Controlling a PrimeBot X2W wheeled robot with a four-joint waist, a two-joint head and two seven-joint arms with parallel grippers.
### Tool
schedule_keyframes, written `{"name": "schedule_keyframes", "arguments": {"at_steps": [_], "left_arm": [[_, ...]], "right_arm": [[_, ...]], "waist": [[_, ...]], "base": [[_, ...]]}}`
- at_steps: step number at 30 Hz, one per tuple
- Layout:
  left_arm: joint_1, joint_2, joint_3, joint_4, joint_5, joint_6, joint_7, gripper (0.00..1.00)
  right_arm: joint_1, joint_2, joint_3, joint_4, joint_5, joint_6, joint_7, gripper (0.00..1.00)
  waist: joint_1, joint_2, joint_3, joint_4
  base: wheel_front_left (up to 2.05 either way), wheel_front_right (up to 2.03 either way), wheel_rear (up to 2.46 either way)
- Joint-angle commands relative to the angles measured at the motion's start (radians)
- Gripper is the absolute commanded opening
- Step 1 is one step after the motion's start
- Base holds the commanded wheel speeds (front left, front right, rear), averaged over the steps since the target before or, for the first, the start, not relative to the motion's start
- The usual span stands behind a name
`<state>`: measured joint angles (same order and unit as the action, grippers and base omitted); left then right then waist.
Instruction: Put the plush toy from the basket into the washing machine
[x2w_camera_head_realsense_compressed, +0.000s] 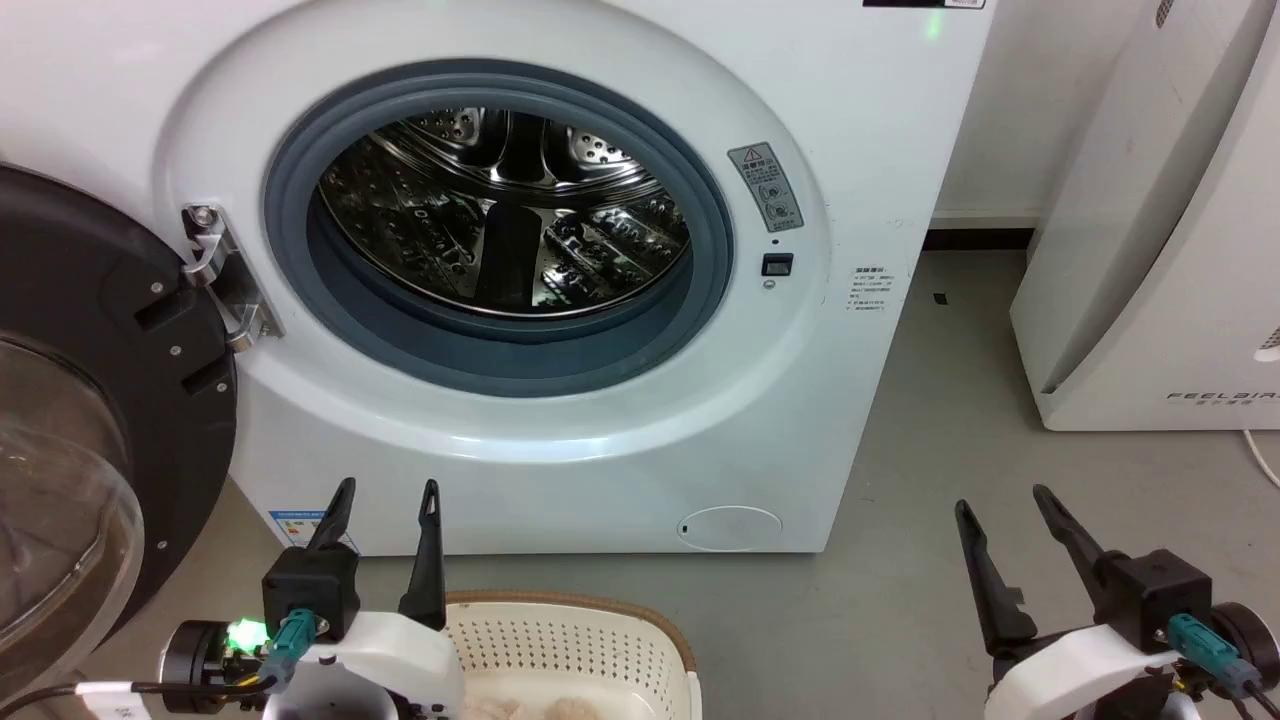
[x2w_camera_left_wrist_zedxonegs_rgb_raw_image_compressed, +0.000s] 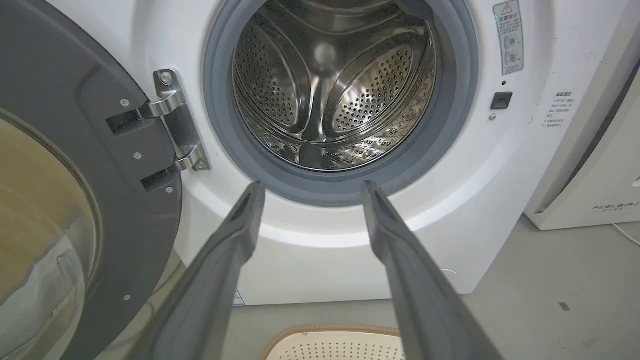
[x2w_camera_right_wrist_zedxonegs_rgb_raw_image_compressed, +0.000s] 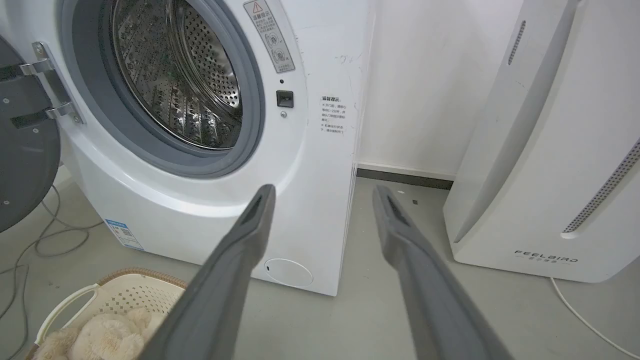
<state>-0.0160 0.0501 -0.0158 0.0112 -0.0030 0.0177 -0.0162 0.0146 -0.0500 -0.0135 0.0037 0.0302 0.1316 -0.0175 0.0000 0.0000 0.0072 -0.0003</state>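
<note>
The white washing machine (x2w_camera_head_realsense_compressed: 560, 440) stands straight ahead, its glass door (x2w_camera_head_realsense_compressed: 90, 440) swung wide to the left and the steel drum (x2w_camera_head_realsense_compressed: 510, 210) bare inside. On the floor just before it sits the cream basket (x2w_camera_head_realsense_compressed: 580, 640) with a brown rim; the fluffy cream plush toy (x2w_camera_right_wrist_zedxonegs_rgb_raw_image_compressed: 100, 337) lies in it, and a bit of its fur (x2w_camera_head_realsense_compressed: 540, 710) peeks at the head view's bottom edge. My left gripper (x2w_camera_head_realsense_compressed: 387, 492) hovers open above the basket's left side, fingers aimed at the machine. My right gripper (x2w_camera_head_realsense_compressed: 1003, 497) hangs open over bare floor to the right.
A white slanted FEELBIRD appliance (x2w_camera_head_realsense_compressed: 1160, 250) stands against the wall at the right, a white cord (x2w_camera_head_realsense_compressed: 1262, 455) trailing from it. Loose cables (x2w_camera_right_wrist_zedxonegs_rgb_raw_image_compressed: 35, 245) lie on the grey floor under the open door. Grey floor (x2w_camera_head_realsense_compressed: 950, 420) lies between machine and appliance.
</note>
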Motion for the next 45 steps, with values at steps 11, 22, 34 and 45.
{"name": "schedule_keyframes", "arguments": {"at_steps": [11,22,34,45], "left_arm": [[-0.060,0.005,-0.022,0.084,-0.008,-0.001,-0.032,1.00],[-0.149,0.016,-0.049,0.236,-0.009,-0.024,-0.055,1.00],[-0.258,0.045,-0.095,0.439,0.003,-0.048,-0.037,1.00],[-0.339,0.097,-0.160,0.567,0.030,-0.065,0.035,1.00]], "right_arm": [[-0.015,0.000,-0.016,-0.008,0.036,0.000,-0.032,1.00],[-0.047,0.000,-0.024,-0.012,0.061,0.000,-0.055,1.00],[-0.095,0.000,-0.018,-0.025,0.090,0.000,-0.078,1.00],[-0.141,0.000,-0.021,-0.053,0.108,0.000,-0.100,1.00]], "waist": [[0.0000,0.0000,0.040,-0.007],[0.0000,0.0000,0.121,-0.027],[0.0000,0.0000,0.237,-0.055],[0.0000,0.0000,0.381,-0.082]], "base": [[0.00,0.00,0.00],[0.00,0.00,0.00],[0.00,0.00,0.00],[0.00,0.00,0.00]]}}
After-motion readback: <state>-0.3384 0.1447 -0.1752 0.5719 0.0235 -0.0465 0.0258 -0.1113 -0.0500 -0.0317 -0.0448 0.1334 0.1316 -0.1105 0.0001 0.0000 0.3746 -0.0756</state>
